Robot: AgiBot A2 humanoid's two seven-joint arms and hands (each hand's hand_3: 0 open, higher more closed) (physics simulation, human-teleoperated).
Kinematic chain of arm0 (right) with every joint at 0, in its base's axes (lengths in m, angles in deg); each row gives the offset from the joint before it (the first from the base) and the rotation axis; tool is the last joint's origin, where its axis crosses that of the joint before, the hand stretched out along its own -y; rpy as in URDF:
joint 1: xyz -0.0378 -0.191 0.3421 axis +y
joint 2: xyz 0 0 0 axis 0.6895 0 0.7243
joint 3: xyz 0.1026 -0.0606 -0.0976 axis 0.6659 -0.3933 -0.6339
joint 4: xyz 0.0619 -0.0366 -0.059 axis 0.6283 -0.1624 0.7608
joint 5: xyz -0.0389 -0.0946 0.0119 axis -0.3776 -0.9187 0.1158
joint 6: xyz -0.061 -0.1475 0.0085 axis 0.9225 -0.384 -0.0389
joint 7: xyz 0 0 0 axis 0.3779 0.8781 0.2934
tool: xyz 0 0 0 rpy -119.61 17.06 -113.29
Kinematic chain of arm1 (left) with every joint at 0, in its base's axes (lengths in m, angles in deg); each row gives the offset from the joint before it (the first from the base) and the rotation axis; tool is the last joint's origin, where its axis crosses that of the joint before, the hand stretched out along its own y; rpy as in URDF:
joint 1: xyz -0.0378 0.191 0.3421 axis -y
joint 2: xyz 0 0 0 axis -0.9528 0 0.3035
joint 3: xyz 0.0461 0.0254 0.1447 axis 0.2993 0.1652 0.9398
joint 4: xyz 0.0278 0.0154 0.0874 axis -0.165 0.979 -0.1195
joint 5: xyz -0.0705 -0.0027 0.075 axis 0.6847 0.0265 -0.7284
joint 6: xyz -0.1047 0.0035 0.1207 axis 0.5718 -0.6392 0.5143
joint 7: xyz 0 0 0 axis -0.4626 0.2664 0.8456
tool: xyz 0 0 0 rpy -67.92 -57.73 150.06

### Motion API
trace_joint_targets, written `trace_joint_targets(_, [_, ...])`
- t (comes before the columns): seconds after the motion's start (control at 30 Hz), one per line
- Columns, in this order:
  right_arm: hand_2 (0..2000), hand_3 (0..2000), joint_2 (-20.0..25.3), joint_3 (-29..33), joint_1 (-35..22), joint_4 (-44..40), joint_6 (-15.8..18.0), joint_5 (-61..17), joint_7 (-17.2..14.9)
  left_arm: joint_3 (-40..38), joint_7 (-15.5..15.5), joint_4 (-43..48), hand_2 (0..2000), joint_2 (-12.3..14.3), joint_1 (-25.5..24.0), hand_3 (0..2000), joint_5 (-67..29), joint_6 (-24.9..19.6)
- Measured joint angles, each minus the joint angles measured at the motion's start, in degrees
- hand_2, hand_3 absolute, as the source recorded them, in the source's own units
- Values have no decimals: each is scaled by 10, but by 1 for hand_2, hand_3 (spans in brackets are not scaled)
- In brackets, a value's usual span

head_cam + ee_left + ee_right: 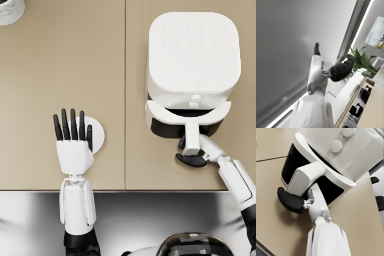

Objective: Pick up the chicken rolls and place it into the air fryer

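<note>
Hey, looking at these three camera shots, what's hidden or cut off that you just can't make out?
- Plate, head view: mostly covered by the left hand; no chicken rolls can be made out on it.
- Air fryer drawer, head view: barely pulled out, so its inside is hidden.
- Right hand at the drawer handle: its fingers are behind the handle.
- Round object, head view: cut off by the top left corner.

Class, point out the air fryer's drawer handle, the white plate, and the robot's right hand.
drawer handle [190, 138], head view, middle of the white grip.
white plate [98, 134], head view, bare right rim.
right hand [192, 159], head view, dark palm at the handle's end.
</note>
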Motion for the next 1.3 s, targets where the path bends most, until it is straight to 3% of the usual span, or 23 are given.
trace_joint_targets(0.13, [2000, 2000, 34, 31, -6, -43, 4, 0, 3, 5, 0, -7, 0, 0, 1, 0, 0, 0])
trace_joint_targets(0.33, [2000, 2000, 91, 76, -49, -144, 42, 0, -6, 15, 0, -19, 0, -1, 5, 0, 0, 0])
trace_joint_targets(0.37, [2000, 2000, 98, 79, -58, -160, 53, 0, -7, 17, 0, -22, 0, -1, 6, 0, 0, 0])
trace_joint_targets(0.5, [2000, 2000, 107, 74, -90, -212, 163, 5, -1, 19, 0, -28, 0, 0, 6, 0, 0, 0])
trace_joint_targets(0.63, [2000, 2000, 103, 52, -103, -221, 175, 6, -7, 19, 0, -31, 0, 0, 5, 0, 0, 0])
trace_joint_targets(1.3, [2000, 2000, 100, 42, -105, -220, 167, 10, -10, 18, 0, -32, 0, 0, 4, 0, 0, 0])
